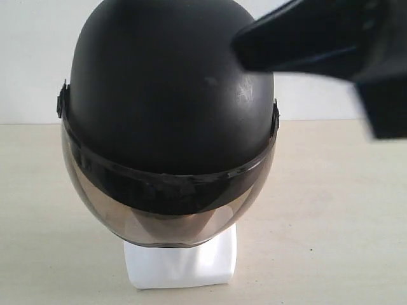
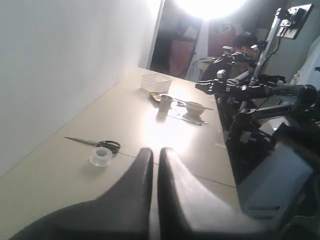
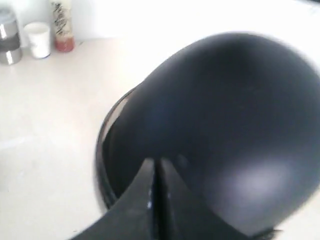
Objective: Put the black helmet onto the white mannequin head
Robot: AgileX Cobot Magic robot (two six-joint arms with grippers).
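Left gripper (image 2: 155,151): fingers are pressing flat together, gripping nothing, hovering above the beige table (image 2: 125,125).
Table near left arm: scissors (image 2: 95,144) and tape roll (image 2: 101,156) are lying just beside each other.
Black helmet (image 1: 165,95): is sitting down over the white mannequin head (image 1: 181,264). Its smoky visor (image 1: 165,210) is covering the face, and only the blocky base is showing below.
Right gripper (image 3: 155,164): jaws are closed on nothing, hanging at the right of the crown. I cannot tell whether it is touching the shell.
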